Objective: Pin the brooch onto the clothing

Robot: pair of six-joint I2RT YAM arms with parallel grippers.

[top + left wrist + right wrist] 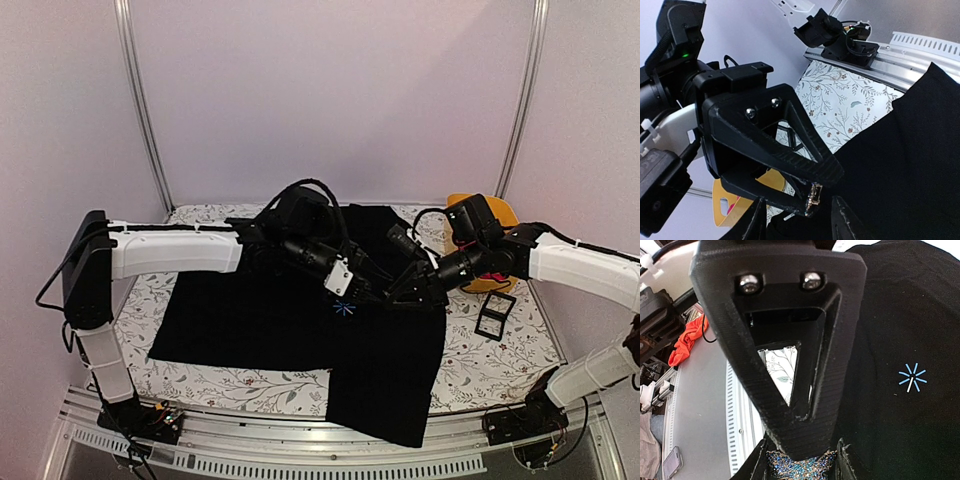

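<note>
One black short-sleeved shirt (250, 320) drapes over the near edge of the floral table (250, 385). Over its chest the right gripper (801, 460) pinches one small sparkly blue and gold brooch (815, 196). The left gripper (799, 222) flanks it, grip unclear. Beyond: one black square frame (481, 315), one yellow bin (506, 214) showing pink.

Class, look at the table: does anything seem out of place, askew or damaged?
The shirt lies askew on the table: one corner hangs over the near edge. Nothing looks spilled or broken.
</note>
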